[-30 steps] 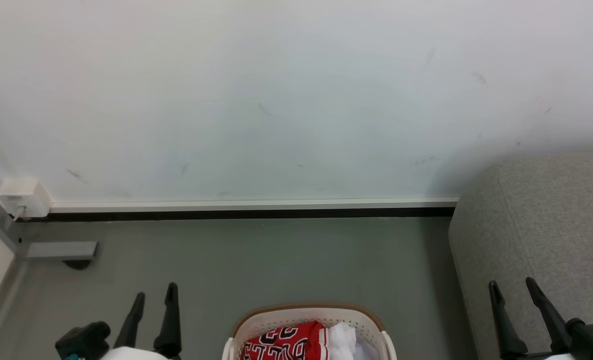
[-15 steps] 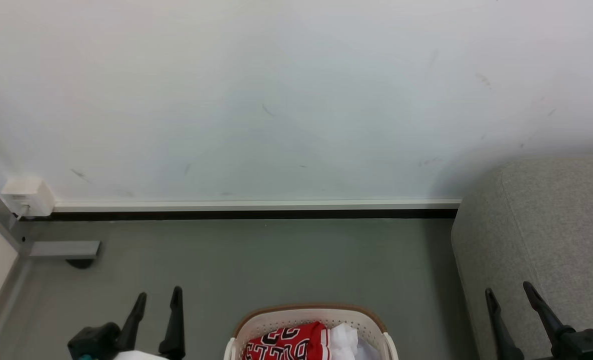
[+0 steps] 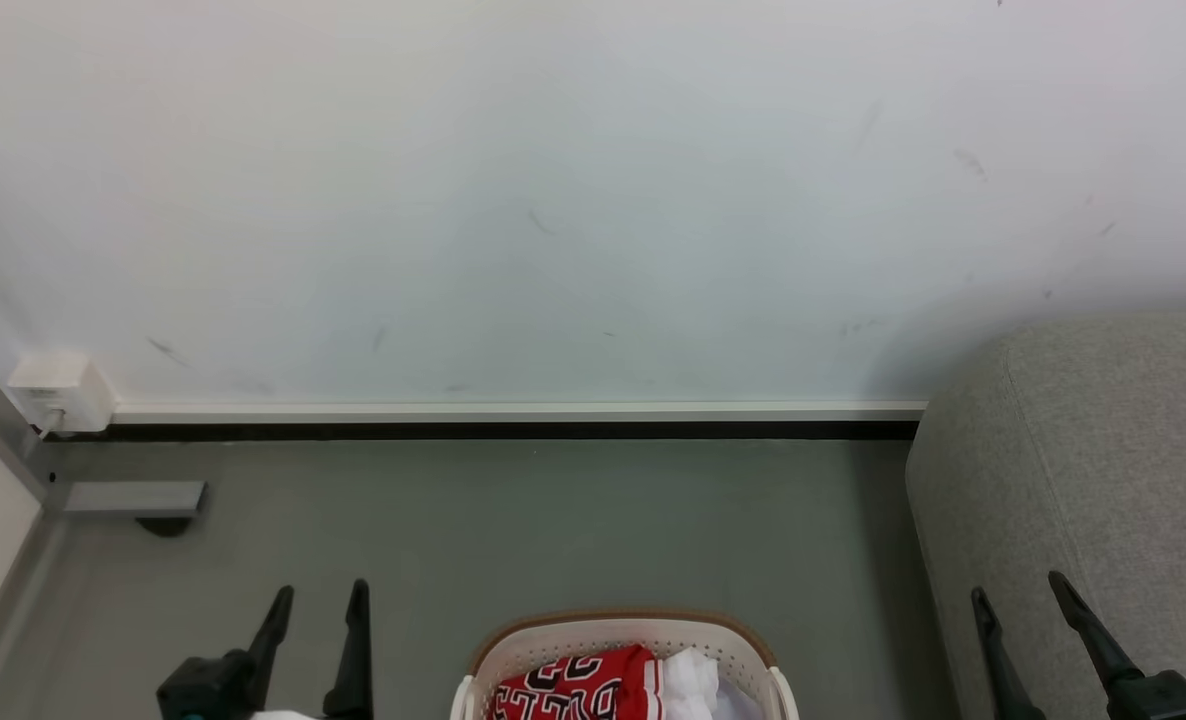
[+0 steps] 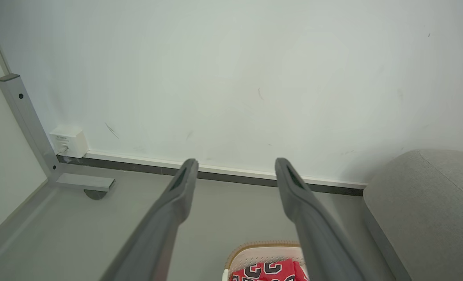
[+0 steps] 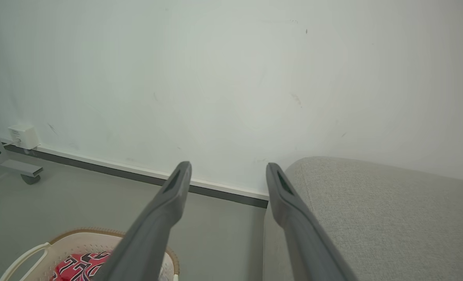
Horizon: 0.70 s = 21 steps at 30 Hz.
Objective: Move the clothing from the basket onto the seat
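While the one basket [image 3: 621,628] is sitting on the floor [image 3: 553,520] with the red clothing [image 3: 573,685] lying inside it, you are looking at two grippers, both standing open and holding nothing: the left gripper [image 3: 320,590] beside the basket, the right gripper [image 3: 1017,587] by the one grey seat [image 3: 1103,470].

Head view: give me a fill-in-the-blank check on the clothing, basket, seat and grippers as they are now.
1. The clothing lies ____ the basket.
2. The seat stands on the robot's ____ side of the basket.
3. The left gripper and the right gripper both have their jaws ____ and hold nothing.
4. The basket's rim band is ____ in colour.
Missing words: inside; right; open; brown.
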Available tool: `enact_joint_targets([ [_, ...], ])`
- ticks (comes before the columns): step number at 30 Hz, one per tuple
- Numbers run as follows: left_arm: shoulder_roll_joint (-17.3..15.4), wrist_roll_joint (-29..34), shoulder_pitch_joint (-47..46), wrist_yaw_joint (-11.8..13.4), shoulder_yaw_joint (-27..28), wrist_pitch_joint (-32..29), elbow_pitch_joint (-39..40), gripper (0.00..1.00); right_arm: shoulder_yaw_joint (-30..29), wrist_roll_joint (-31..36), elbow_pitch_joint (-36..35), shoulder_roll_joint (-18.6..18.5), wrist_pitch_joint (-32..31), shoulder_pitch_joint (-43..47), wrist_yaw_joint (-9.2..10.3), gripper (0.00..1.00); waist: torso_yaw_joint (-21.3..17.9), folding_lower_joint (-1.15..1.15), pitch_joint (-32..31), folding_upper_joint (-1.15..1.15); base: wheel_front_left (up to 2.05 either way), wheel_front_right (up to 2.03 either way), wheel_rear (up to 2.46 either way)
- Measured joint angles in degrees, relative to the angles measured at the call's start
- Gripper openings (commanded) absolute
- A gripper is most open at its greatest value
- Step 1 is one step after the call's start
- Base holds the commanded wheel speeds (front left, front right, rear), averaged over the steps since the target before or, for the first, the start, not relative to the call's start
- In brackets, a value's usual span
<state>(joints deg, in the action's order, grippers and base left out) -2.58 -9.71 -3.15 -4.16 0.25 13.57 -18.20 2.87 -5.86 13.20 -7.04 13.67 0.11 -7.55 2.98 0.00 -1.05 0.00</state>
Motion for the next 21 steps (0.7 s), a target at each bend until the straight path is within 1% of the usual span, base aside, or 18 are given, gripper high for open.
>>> enact_joint_targets([
  [6, -0.03, 2.69, 0.23, 0.15, 0.18, 0.69, -0.19, 1.00, -0.65, 2.01, 0.53, 0.20, 0.53, 0.08, 0.00, 1.00, 0.07, 0.00, -0.08, 0.00, 0.00, 0.00, 0.00],
  [14, -0.07, 5.94, 0.36, 0.15, 0.74, 1.51, -1.16, 1.00, -1.43, 2.83, 1.47, 0.98, 1.36, 0.36, 0.00, 1.00, 0.23, 0.00, -0.16, 0.00, 0.00, 0.00, 0.00],
  [18, -0.07, 5.80, 0.46, 0.20, 0.91, 1.55, -1.32, 1.00, -2.04, 1.92, 1.88, 1.26, 1.36, 0.37, 0.00, 1.00, 0.27, 0.00, -0.19, 0.00, 0.00, 0.00, 0.00],
  [21, -0.09, 4.88, 0.64, 0.44, 1.10, 1.55, -1.36, 1.00, -2.71, -0.38, 2.24, 1.67, 1.36, 0.37, 0.00, 1.00, 0.27, 0.00, -0.28, 0.00, 0.00, 0.00, 0.00],
])
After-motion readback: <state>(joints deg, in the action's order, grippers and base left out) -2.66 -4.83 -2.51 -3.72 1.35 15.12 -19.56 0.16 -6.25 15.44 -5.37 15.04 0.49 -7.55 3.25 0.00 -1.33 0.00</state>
